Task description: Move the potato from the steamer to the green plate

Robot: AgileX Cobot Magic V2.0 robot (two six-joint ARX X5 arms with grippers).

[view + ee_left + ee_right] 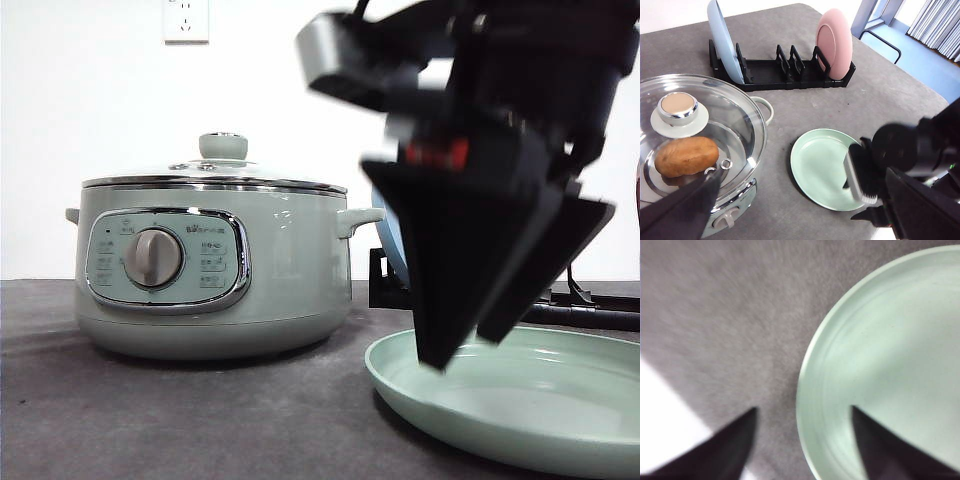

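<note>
The right gripper (455, 352) hangs open and empty over the front right rim of the green plate (560, 420), one finger above the plate and the other above the bare grey worktop (180, 420). The plate lies flat near the front right of the worktop. To its left stands the steamer (215, 270), its glass lid (735, 115) on, and the potato (686, 156) lies inside under the lid, beside the knob (679, 108). Behind both, toward the back edge, a black rack (785, 75) holds a blue plate (725, 40) and a pink plate (834, 42) upright. Of the left gripper (790, 220), the dark fingers show at the steamer's front and beside the green plate; they look wide apart and hold nothing, though the view is partial
</note>
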